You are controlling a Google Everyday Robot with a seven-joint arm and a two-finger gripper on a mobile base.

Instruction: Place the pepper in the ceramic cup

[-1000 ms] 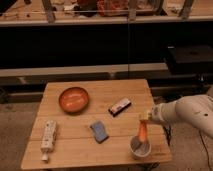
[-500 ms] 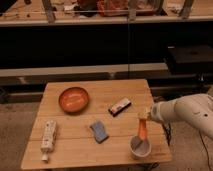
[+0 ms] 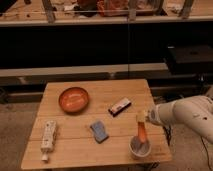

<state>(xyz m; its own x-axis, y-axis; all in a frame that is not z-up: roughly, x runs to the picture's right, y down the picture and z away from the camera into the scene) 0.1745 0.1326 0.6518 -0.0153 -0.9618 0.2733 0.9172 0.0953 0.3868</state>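
- Fingers [image 3: 142,118] of mine are letting go of the pepper [image 3: 142,129] at its pale stem end.
- Pepper stands upright in the ceramic cup [image 3: 139,148], near the bench's [image 3: 75,150] right front corner.

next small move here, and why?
Probably keep opening to finish the release. The gripper is letting go of the pepper, which stands upright in the ceramic cup near the table's front right corner, and the pepper's lower tip sits inside the rim, so releasing should leave it in the cup.
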